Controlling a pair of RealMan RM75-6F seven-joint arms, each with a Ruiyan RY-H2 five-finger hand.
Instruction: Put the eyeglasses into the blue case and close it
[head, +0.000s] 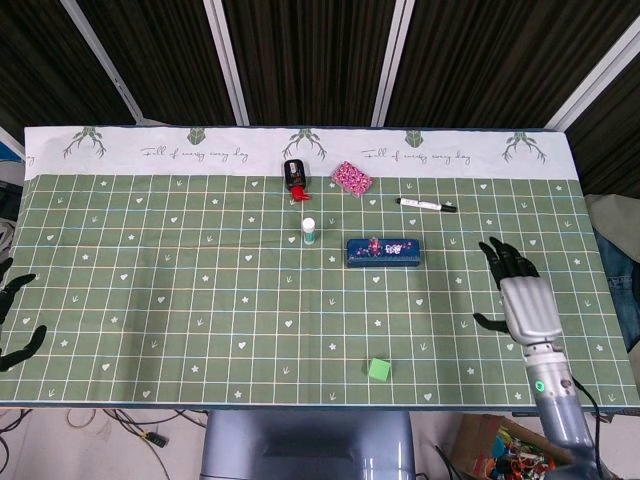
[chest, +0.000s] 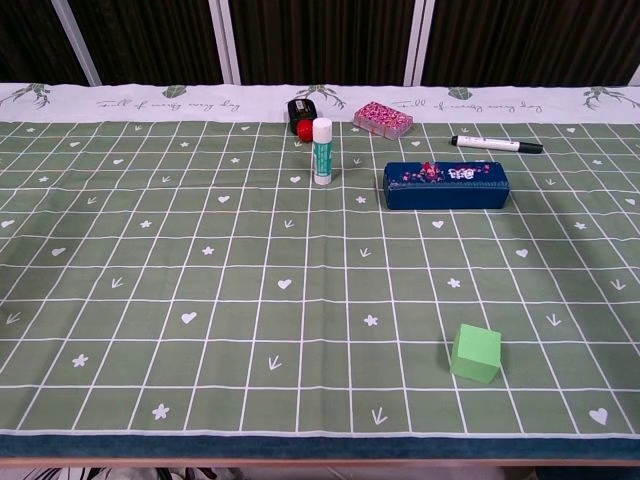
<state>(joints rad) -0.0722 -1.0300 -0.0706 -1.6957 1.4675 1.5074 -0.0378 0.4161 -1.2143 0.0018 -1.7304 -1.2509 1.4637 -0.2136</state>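
Note:
The blue case (head: 383, 251) lies closed on the green cloth, right of centre, with a pink and white decoration on its lid. In the chest view the case (chest: 446, 186) also shows its lid down. No eyeglasses show in either view. My right hand (head: 520, 295) hovers well to the right of the case and nearer the table's front edge, fingers spread, holding nothing. Only dark fingertips of my left hand (head: 14, 312) show at the far left edge, set apart and empty. Neither hand appears in the chest view.
A white glue stick (head: 308, 231) stands left of the case. Behind it are a black bottle with a red cap (head: 294, 176), a pink box (head: 351, 178) and a marker (head: 426, 205). A green cube (head: 378, 369) sits near the front edge.

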